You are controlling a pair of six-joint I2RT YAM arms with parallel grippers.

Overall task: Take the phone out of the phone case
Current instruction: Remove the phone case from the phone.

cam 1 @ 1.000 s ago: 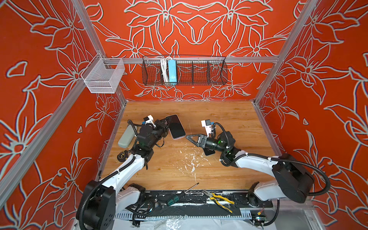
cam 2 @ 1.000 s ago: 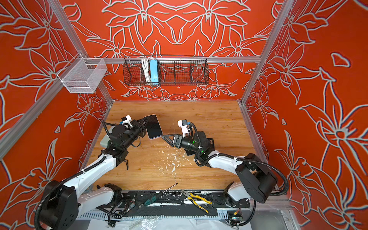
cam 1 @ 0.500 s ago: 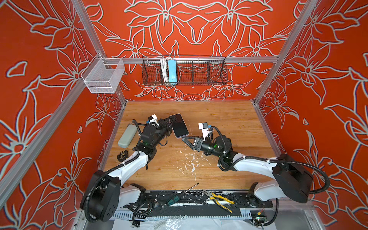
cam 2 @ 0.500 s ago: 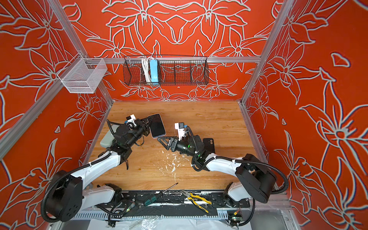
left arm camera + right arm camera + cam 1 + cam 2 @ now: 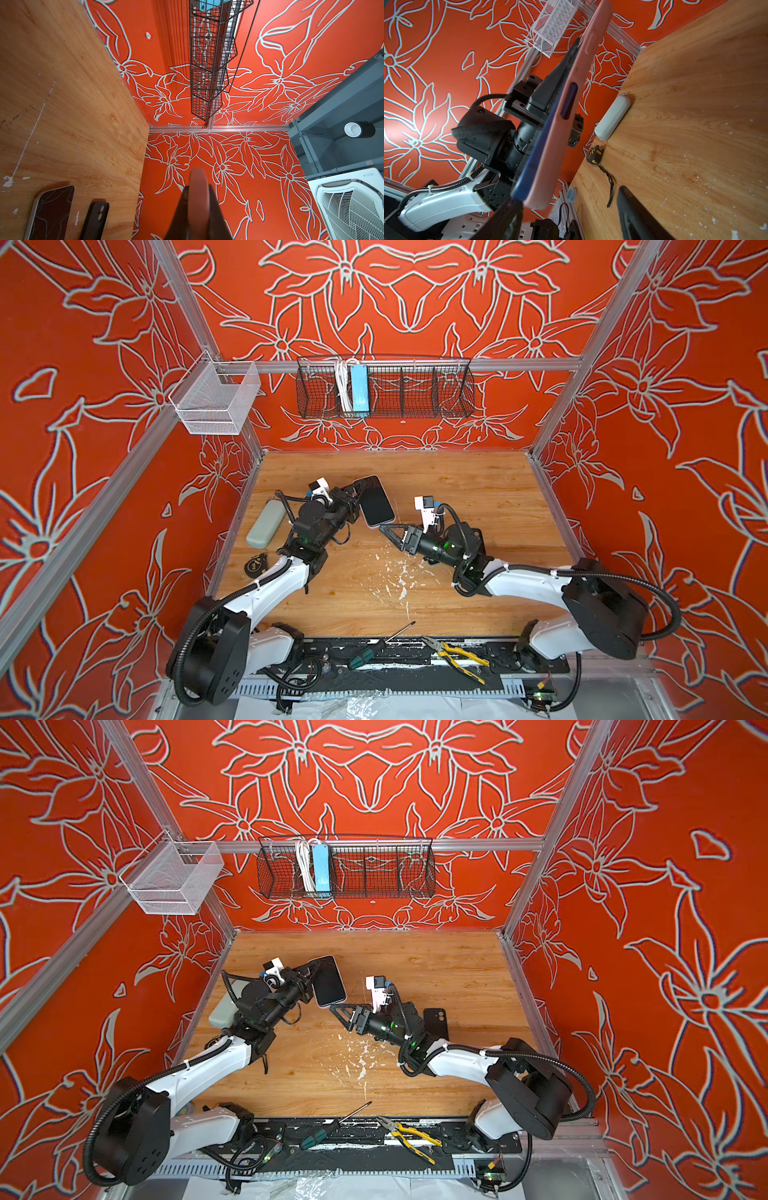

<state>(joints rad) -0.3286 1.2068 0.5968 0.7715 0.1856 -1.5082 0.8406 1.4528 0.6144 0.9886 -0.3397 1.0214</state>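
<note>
The phone (image 5: pixel 376 501) (image 5: pixel 328 981), dark screen up, is held above the table in its pink phone case (image 5: pixel 583 83). My left gripper (image 5: pixel 357 499) (image 5: pixel 309 979) is shut on one long edge of it, and the case's pink edge (image 5: pixel 197 187) shows between the jaws of the left gripper (image 5: pixel 197 207). In the right wrist view the phone's blue side (image 5: pixel 533 166) sits against the pink case. My right gripper (image 5: pixel 390 533) (image 5: pixel 340 1013) (image 5: pixel 569 218) is open at the phone's near end. The cased corner hangs between its fingers, close to one finger (image 5: pixel 506 220).
A black phone case (image 5: pixel 436 1023) (image 5: pixel 95 220) and another phone (image 5: pixel 52 209) lie on the table by my right arm. A grey glasses case (image 5: pixel 266 522) and tape measure (image 5: pixel 254 565) sit by the left wall. Screwdriver (image 5: pixel 374 649) and pliers (image 5: pixel 455 655) lie at the front edge.
My left arm has carried the phone a little right, toward the middle. My right gripper has hardly moved from the phone's near end, and stays open.
</note>
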